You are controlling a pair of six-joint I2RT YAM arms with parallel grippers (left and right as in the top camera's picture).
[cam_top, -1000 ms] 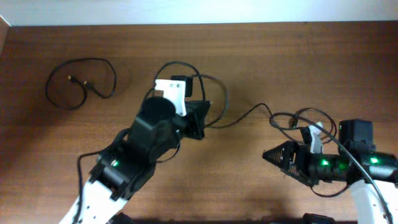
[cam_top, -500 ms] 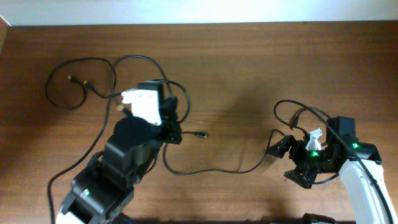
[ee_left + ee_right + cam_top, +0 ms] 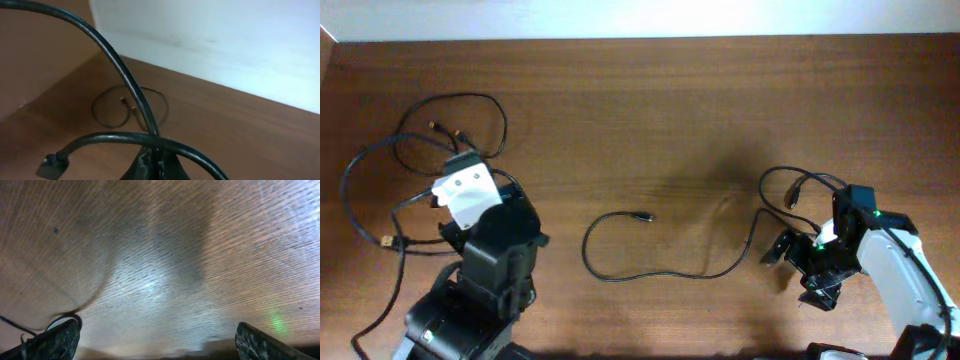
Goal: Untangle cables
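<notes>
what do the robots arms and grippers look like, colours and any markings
The left arm is chunky and black, with a white plate near its wrist. The right arm has a white link, a black wrist with green lights, and a thin dark cable along it. The right gripper's fingers are dark and rough-textured.

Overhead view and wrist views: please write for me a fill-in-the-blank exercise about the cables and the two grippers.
1. The left gripper is ___ on a cable.
2. The right gripper stands ___ and holds nothing.
3. The middle cable lies on the table ___ the two grippers.
Missing words: shut; open; between.
</notes>
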